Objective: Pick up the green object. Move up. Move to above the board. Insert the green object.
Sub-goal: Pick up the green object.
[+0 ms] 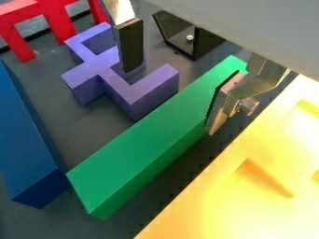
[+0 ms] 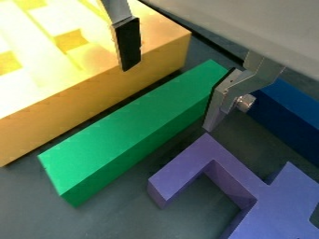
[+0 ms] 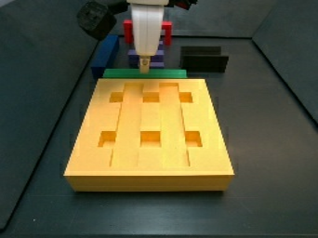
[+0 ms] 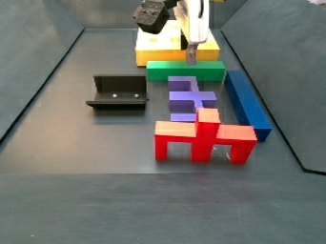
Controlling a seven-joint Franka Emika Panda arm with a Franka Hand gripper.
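We found the gripper (image 2: 174, 75) hanging just above the green bar (image 2: 131, 135), its jaws spread wide and holding nothing — one finger (image 2: 125, 42) over the yellow board (image 2: 50, 98), the other on the side of the purple block (image 2: 243, 191). In a side view the green bar (image 3: 144, 72) lay flat against the board's (image 3: 149, 125) far edge, near the top of the frame.

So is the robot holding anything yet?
No. The gripper is open, its fingers on either side of the green bar near its middle, not yet squeezing it.
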